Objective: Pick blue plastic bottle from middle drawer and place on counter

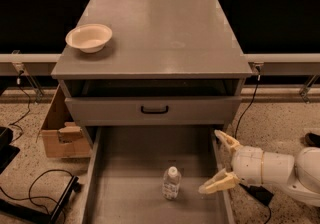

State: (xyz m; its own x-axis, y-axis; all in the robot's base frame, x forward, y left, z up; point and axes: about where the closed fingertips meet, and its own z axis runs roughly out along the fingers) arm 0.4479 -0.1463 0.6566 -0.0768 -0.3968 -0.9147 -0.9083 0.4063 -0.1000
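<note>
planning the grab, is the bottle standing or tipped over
Upright: the bottle stands on the drawer floor, white cap on top. The open gripper hangs beside it, not touching.

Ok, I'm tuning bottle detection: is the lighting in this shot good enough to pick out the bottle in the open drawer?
Camera view: dim, warm light, no glare on the counter; the blue plastic bottle shows a bright white cap, but its clear body blends into the grey floor of the middle drawer; the pale gripper, jaws open at the drawer's right wall, reads brightly.
</note>
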